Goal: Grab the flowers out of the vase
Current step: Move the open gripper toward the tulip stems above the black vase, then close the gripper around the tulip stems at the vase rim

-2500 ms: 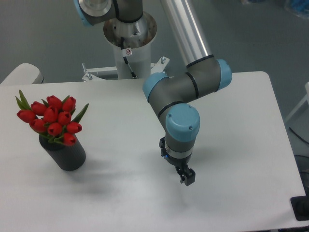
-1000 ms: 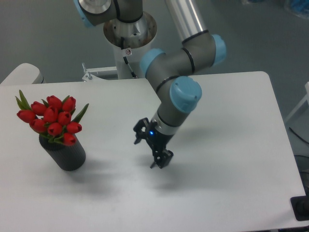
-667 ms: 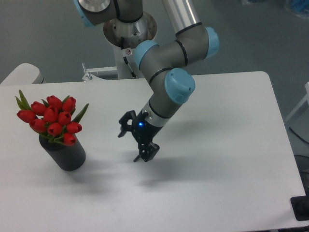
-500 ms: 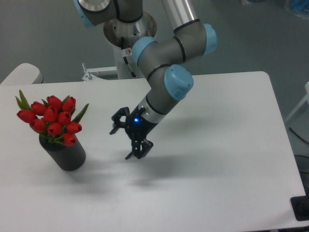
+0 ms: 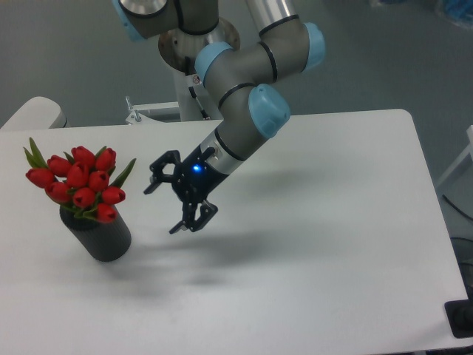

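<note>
A: Red tulip buds, tight bunch – the flowers [image 5: 77,183] stood in the vase [image 5: 101,234], stems down in the mouth, green leaves poking out at 10 and 2 o'clock of the bunch.

B: Vase itself?

A: Dark matte cylinder, upright on the white table [image 5: 332,222], over at the 9 o'clock side of the frame. Only the flowers were in it.

B: Gripper?

A: The gripper [image 5: 171,203] was spread wide, both fingers [image 5: 158,170] splayed apart, nothing between them. It hung above the tabletop at about 3 o'clock from the bunch, near it but apart from it, not touching buds or vase. A blue light glowed on the wrist.

B: Which way did it point?

A: Tilted, fingertips aimed toward 8 o'clock. The arm [image 5: 247,96] came down from 12 o'clock, grey links with pale blue joint caps.

B: Anything else?

A: Its blurry shadow lay on the table just below, at 6 o'clock of the gripper.
</note>
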Action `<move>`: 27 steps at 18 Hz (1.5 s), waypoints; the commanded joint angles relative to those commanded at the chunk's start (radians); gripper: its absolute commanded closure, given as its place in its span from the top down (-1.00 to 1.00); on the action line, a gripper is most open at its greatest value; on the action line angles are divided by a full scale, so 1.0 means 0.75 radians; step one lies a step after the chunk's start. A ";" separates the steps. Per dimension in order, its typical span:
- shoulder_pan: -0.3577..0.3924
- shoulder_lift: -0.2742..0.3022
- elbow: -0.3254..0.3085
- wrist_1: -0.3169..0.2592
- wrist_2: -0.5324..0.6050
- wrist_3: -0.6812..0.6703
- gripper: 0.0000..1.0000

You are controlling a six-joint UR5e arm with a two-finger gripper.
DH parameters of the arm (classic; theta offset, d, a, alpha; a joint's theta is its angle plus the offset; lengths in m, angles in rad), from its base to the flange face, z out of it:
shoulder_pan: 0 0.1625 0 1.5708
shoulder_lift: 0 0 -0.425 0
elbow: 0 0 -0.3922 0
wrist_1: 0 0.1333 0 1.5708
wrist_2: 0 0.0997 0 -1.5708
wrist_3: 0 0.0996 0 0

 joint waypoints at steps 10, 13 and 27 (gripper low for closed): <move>-0.059 0.023 -0.027 0.006 -0.063 0.016 1.00; -0.127 0.025 -0.065 0.008 -0.098 0.016 1.00; -0.166 0.016 -0.070 0.010 -0.262 0.014 1.00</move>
